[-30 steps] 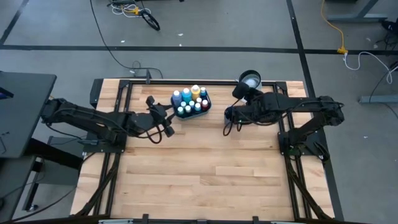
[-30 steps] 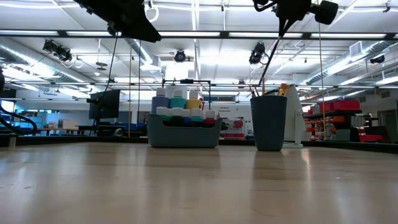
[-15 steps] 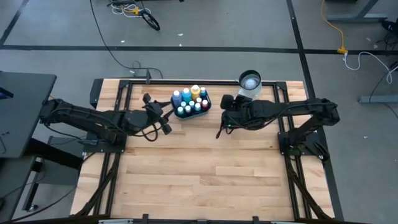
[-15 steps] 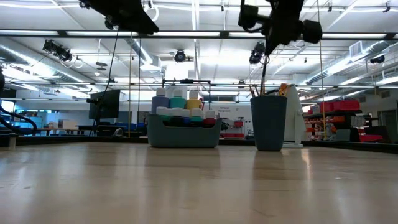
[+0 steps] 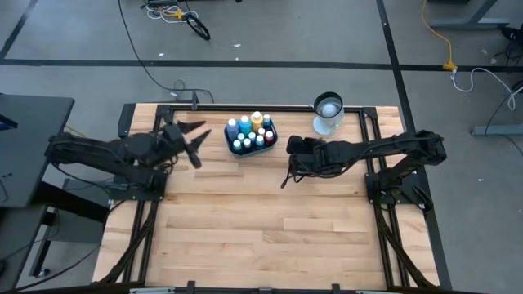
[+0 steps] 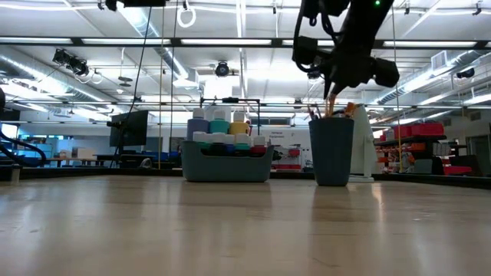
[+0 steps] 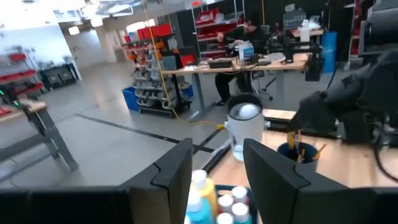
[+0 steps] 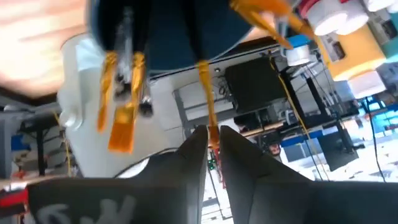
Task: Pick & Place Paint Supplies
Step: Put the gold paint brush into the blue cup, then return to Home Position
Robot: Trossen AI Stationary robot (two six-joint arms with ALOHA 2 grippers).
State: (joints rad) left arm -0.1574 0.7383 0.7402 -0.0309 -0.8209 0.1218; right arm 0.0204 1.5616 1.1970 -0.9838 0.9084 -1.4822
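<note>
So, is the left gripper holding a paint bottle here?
No, the left gripper is open and empty, with the paint bottles beyond it.

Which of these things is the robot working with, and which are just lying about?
Job: paint bottles; brushes in the dark blue cup; one brush in the right gripper above it.
Lying about: teal tray, that cup, white jug; left gripper open, beside the tray.

A teal tray [image 5: 270,139] is set at the table's [image 5: 261,220] far middle. To its right, a dark blue cup [image 6: 331,150] and a white pitcher [image 5: 328,113] are seen.
</note>
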